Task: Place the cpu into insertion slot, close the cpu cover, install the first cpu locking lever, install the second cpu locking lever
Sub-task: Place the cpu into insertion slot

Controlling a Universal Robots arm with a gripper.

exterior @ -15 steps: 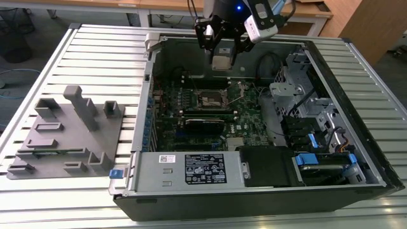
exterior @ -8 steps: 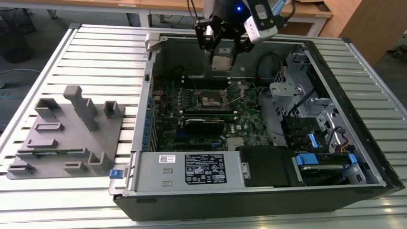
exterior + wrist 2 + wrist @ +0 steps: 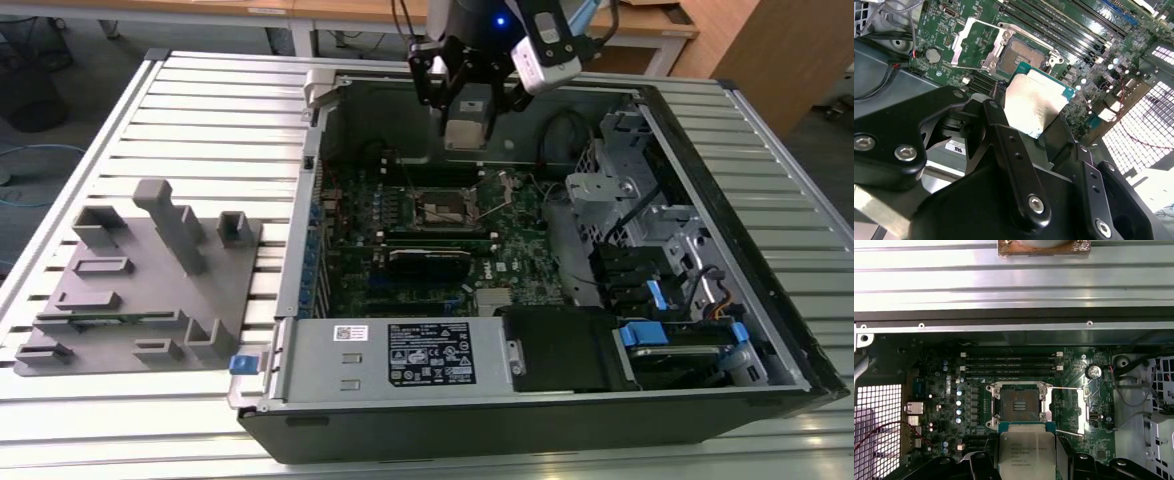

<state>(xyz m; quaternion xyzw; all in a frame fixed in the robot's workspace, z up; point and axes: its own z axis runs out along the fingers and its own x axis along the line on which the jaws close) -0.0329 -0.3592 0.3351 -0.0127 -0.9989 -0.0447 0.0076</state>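
Exterior view, read from its left to its right. A grey fixture block (image 3: 134,280) lies on the slatted metal desk (image 3: 200,100), well apart from the insertion slot (image 3: 451,207) toward the exterior view's left and outside the open computer case (image 3: 534,430). The insertion slot sits in the green motherboard (image 3: 354,270) on the case floor, and its dark centre is bare. On the near side of the slot lies the white-labelled power supply (image 3: 400,355). Above the slot, toward the far wall of the case, hangs the gripper (image 3: 463,125). The cpu (image 3: 463,135) shows as a pale square at its tip, clear of the board. To the exterior view's right of the slot stand the metal drive bays (image 3: 667,290).

First wrist view. Long black memory slots (image 3: 1011,365) run along one side of the insertion slot (image 3: 1016,406). The cpu (image 3: 1026,452) hangs at the opposite side, its edge meeting the slot's rim in the picture, and it is not seated. The fingers (image 3: 981,465) pinch the cpu by two opposite edges. The cpu cover (image 3: 1085,410) is swung open beside the slot, on the side of the round coin battery (image 3: 1094,371).

Second wrist view. The cpu cover (image 3: 974,42) lies open between the insertion slot (image 3: 1024,52) and the coin battery (image 3: 933,55). The cpu (image 3: 1036,97), silver top toward the camera, is held just beside the slot in the gripper (image 3: 1031,117), with black fingers (image 3: 1004,135) closed on its edges.
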